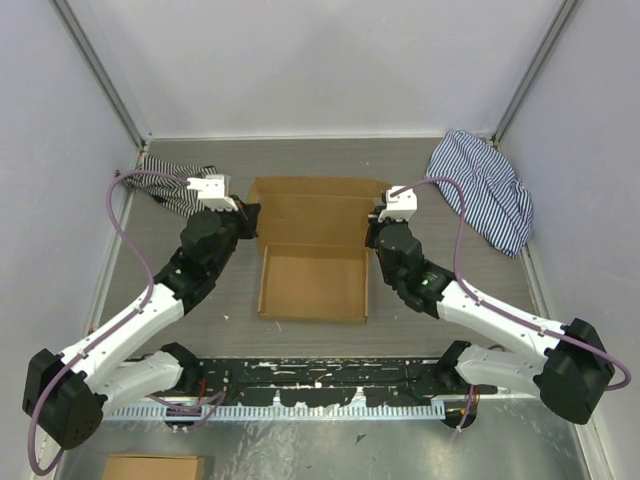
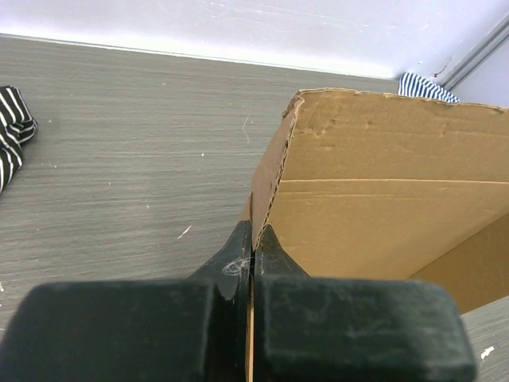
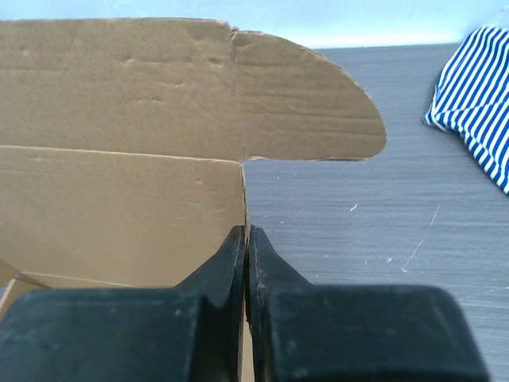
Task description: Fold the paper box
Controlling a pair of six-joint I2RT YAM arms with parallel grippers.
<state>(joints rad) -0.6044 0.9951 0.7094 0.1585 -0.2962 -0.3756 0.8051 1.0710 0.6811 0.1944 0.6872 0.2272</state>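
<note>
Tabletop (image 1: 310, 160) of grey wood grain carried all the things. The left arm (image 1: 140, 320) and the right arm (image 1: 500, 315) reached over it from the near edge, bent toward each other. Between them, about in the middle of the tabletop, lay the paper box (image 1: 312, 250). Its near part was a shallow open tray with low walls, and its far panel stood raised behind the tray. In the right wrist view this panel (image 3: 119, 72) ended in a rounded ear on the right side.

One striped cloth (image 1: 490, 190) lay at the far right corner, well apart from the box; another striped cloth (image 1: 165, 190) lay at the far left, just behind the left arm.

The left jaws were pressed together on the left edge of the raised far panel; only a thin cardboard edge showed between them. The right jaws were closed the same way on the right edge of that panel, also with only a sliver of cardboard between them.
</note>
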